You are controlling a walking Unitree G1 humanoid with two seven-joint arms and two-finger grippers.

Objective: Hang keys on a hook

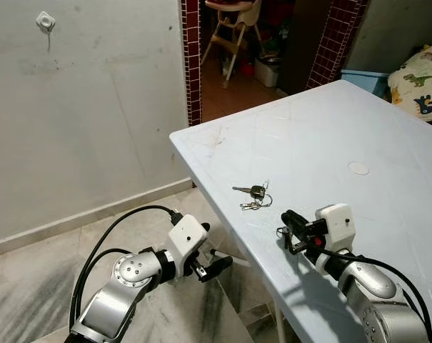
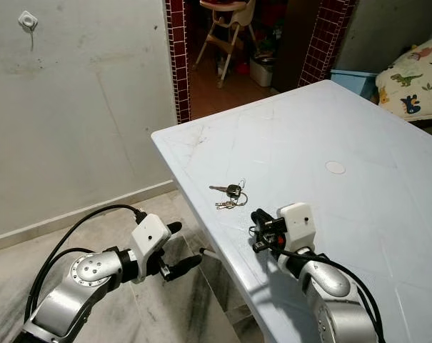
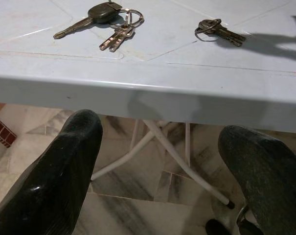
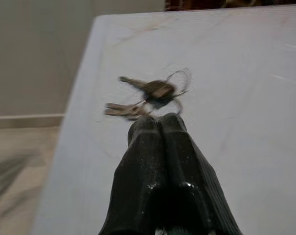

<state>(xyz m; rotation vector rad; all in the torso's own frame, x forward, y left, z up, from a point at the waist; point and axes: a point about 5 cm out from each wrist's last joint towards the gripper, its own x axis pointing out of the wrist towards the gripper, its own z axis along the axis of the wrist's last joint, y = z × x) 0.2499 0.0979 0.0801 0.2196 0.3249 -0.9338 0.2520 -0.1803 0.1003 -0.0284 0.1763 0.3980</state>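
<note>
Left arm, silver, bent at the elbow and held low at the robot's left side, with black cable looping behind it. Left gripper [image 1: 214,267] points to the robot's right, its two black fingers [image 3: 59,181] spread wide apart. Right arm reaches forward. Right gripper [image 1: 285,230] has its fingers [image 4: 167,161] pressed together, tips pointing ahead.

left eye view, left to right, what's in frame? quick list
White wall hook → left hand, open, beside the table edge → bunch of metal keys with a black-headed key on the white plastic table → right hand, shut, above the table → dinosaur-print cushion.
</note>
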